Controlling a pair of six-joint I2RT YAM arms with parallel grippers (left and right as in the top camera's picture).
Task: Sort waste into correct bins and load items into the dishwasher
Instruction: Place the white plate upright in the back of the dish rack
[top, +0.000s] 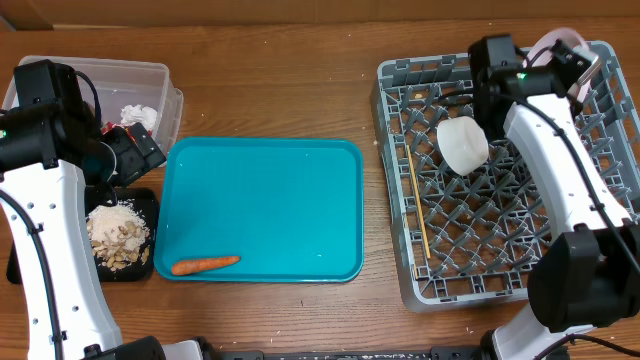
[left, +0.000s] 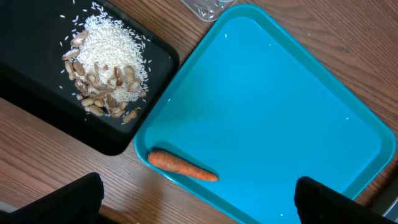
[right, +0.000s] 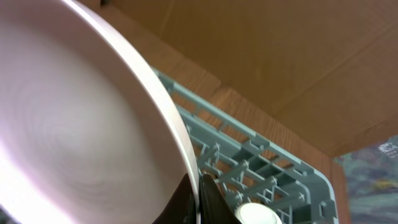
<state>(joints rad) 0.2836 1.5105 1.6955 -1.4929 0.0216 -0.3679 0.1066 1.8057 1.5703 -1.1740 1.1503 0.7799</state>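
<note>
Gripping a pale pink plate (right: 74, 124) by its rim with the right gripper's (right: 198, 200) clenched fingers (right: 214, 204), at the grey dish rack's (top: 400, 270) far right corner. Spreading the left gripper's (left: 202, 202) fingers wide, holding nothing, above the teal tray's (left: 280, 112) near left corner, over the carrot (left: 182, 166) lying along its near edge. Alongside, food scraps (left: 106, 68) in the black tray (left: 37, 118).

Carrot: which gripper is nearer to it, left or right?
Left. The left gripper hovers by the tray's left edge, near the carrot; the right gripper grips a plate over the dish rack.
</note>
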